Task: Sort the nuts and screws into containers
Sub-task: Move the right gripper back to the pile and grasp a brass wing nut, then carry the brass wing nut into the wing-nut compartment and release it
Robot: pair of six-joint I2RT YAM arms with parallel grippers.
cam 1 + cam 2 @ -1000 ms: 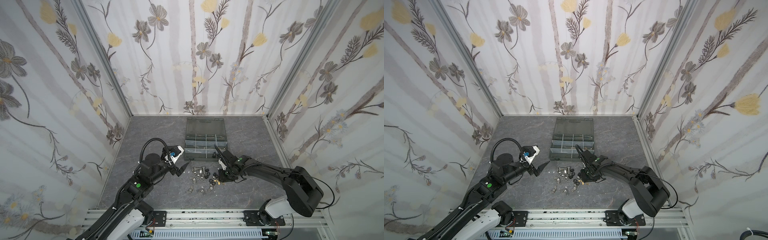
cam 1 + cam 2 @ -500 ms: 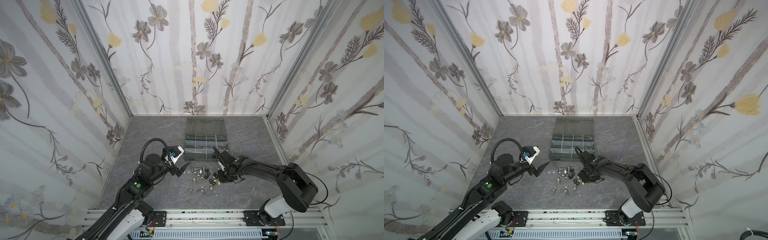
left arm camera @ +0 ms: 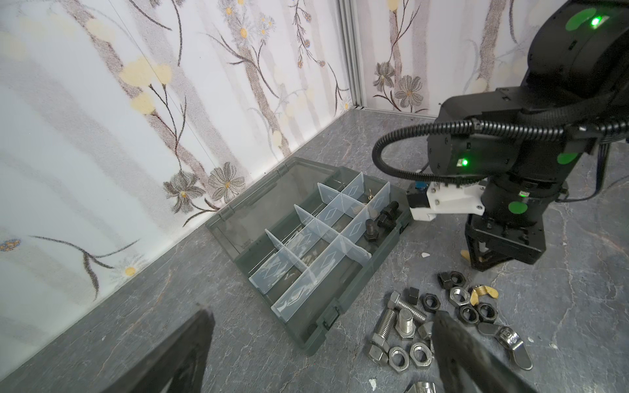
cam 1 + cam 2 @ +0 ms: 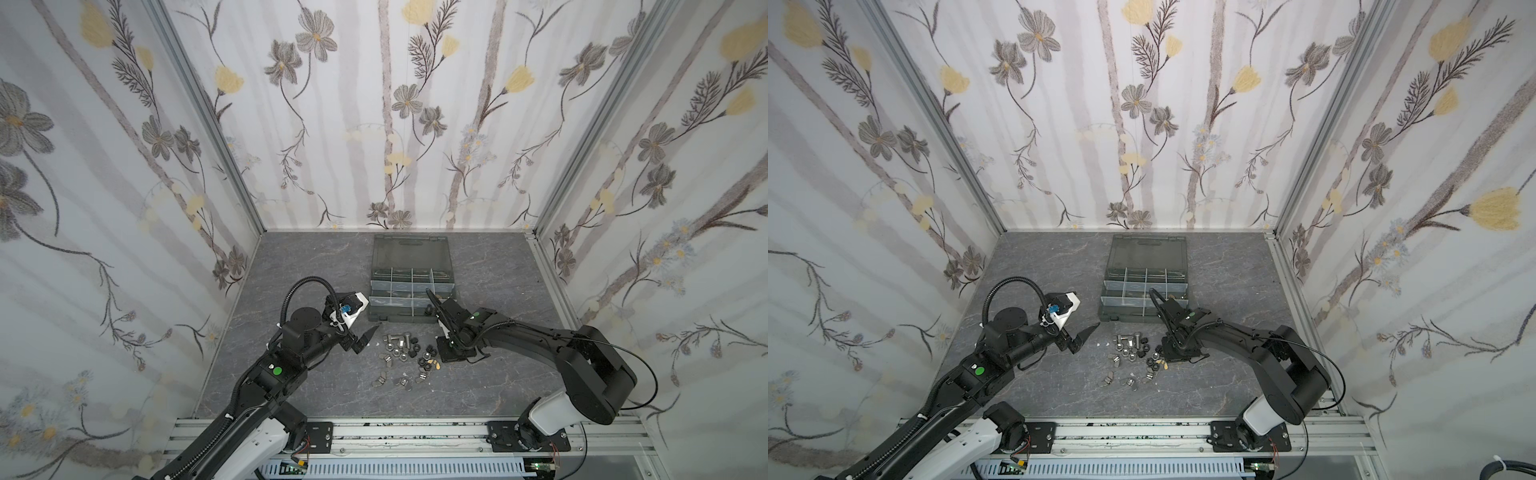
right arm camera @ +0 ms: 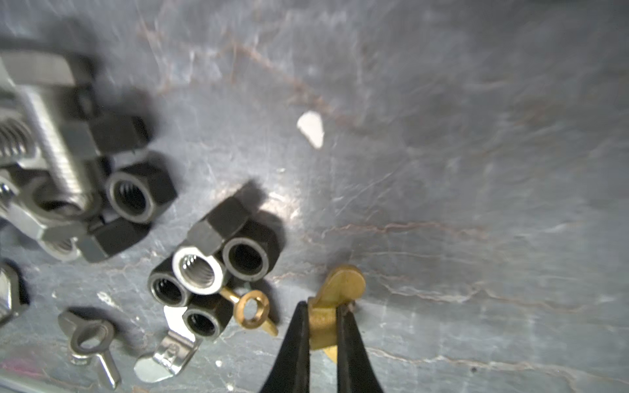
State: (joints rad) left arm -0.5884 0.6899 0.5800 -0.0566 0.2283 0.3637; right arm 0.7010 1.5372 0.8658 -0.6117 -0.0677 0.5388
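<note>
1. Since a second ago, your right gripper (image 5: 323,308) has closed. The jaws that stood apart over the pile's edge now pinch a brass wing nut (image 5: 342,285) narrowly across its body, and one wing pokes out past the tips. Your left gripper (image 4: 365,338) has not shifted. It hovers wide open and empty beside the screws (image 4: 395,338).
2. The held nut sits low at the table (image 5: 476,136), just clear of the black nuts (image 5: 235,251) and a second brass wing nut (image 5: 253,308). Lift straight up first so you don't drag those along.
3. The hold is thin and on a small rounded part, so it may twist or slip. Keep the pinch firm and travel slowly.
4. Carry it to the organizer case (image 4: 386,317), which is just behind the pile. Pick a compartment other than the corner one holding black bolts (image 3: 384,217).
5. Bring the tips down between the translucent dividers (image 3: 332,214) before you release, so the nut cannot bounce out.
</note>
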